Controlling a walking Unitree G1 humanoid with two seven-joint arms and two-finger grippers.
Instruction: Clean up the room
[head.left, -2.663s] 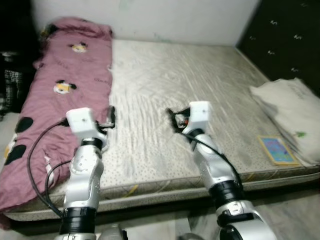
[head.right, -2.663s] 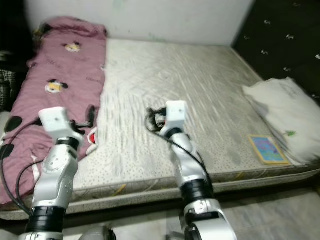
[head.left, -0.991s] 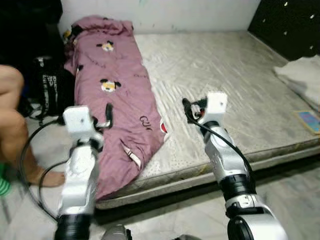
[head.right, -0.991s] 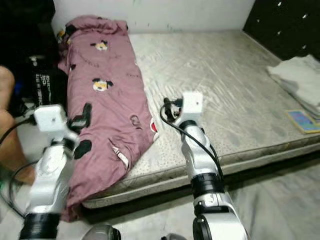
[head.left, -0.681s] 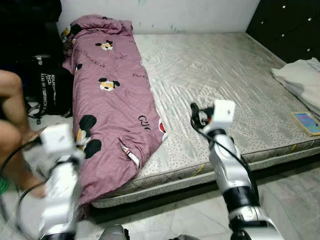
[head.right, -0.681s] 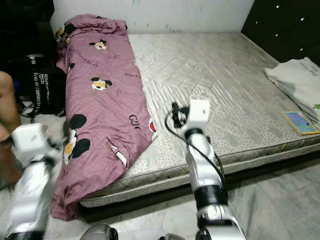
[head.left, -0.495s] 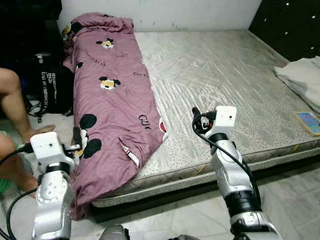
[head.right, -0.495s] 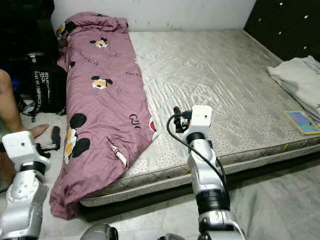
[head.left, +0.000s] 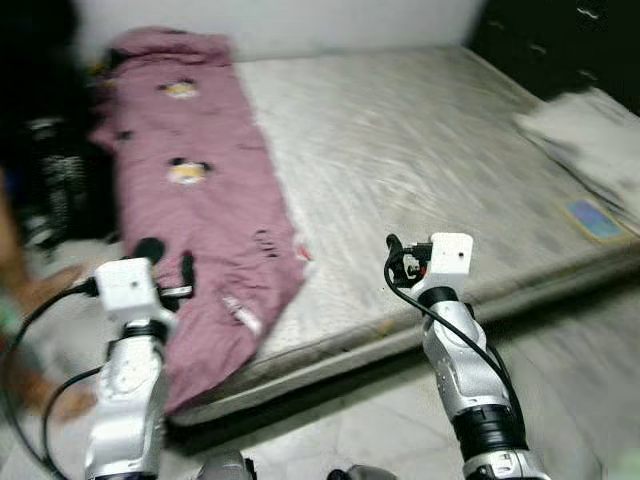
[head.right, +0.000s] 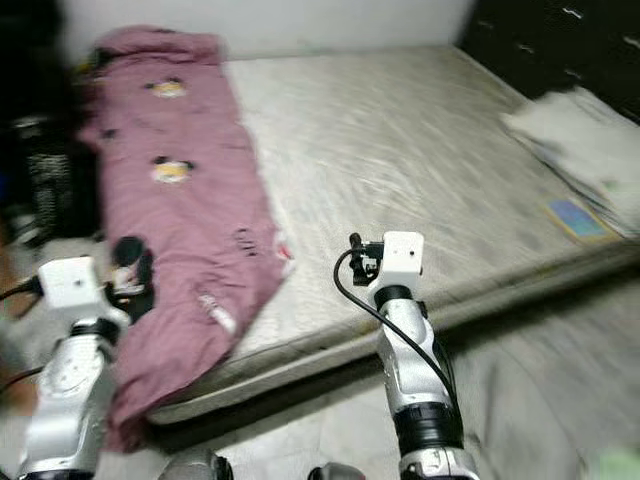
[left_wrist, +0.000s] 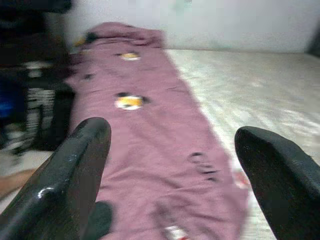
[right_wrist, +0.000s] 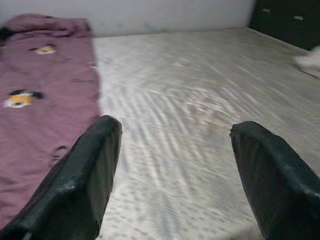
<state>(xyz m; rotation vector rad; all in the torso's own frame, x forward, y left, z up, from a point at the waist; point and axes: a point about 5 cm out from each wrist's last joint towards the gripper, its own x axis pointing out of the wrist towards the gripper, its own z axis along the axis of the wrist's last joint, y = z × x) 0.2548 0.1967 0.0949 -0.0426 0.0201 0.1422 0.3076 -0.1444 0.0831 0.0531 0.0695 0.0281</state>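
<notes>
A mauve blanket (head.left: 200, 190) with cartoon mouse prints lies along the left side of a bare grey mattress (head.left: 400, 150), and its near end hangs over the front edge. My left gripper (head.left: 186, 272) is held up in front of that hanging end, short of the bed. In the left wrist view it (left_wrist: 172, 165) is open and empty, facing the blanket (left_wrist: 150, 125). My right gripper (head.left: 392, 262) hovers over the mattress's front edge. In the right wrist view it (right_wrist: 172, 165) is open too, with nothing in it. The pictures are blurred.
A white pillow (head.left: 585, 125) and a small flat book (head.left: 592, 220) lie on the mattress's right side. A black bag (head.left: 55, 185) stands on the floor left of the bed, beside a person's leg (head.left: 25, 300). Pale tiled floor (head.left: 580, 380) runs along the bed's front.
The whole picture has shifted and blurred, so the camera has moved. Both arms stay raised with open fingers; the left gripper now stands nearer the blanket's hanging end.
</notes>
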